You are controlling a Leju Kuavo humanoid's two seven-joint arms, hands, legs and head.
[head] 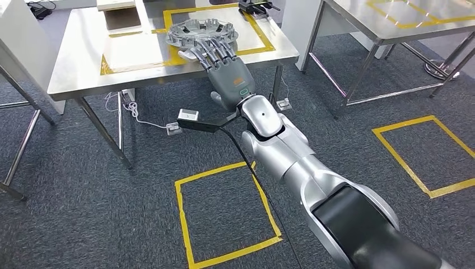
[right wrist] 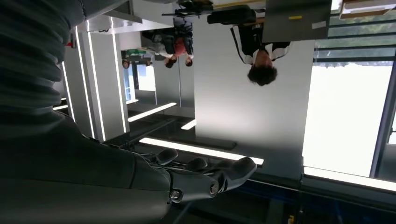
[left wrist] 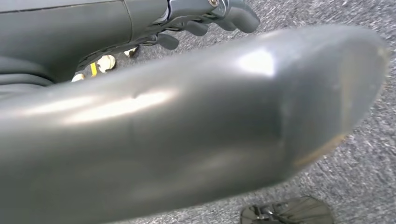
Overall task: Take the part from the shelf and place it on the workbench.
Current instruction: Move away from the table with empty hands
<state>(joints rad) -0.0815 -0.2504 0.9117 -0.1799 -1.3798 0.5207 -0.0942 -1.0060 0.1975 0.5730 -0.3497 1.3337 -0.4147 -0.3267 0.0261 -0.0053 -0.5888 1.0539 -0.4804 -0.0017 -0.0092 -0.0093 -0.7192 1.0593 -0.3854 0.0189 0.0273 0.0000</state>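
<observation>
The part, a round grey metal casting with ribs and holes, lies on the steel workbench inside a yellow tape outline. My right arm reaches forward to it, and my right hand is stretched flat with its fingertips over the part's near rim. In the right wrist view the right hand shows straight, spread fingers with nothing gripped. In the left wrist view my left hand hangs over the carpet, fingers loosely bent and holding nothing.
A second steel table stands at the right. Yellow tape squares mark the carpet. A white socket box with cables lies under the workbench. A black device sits at its far edge. A person stands beyond.
</observation>
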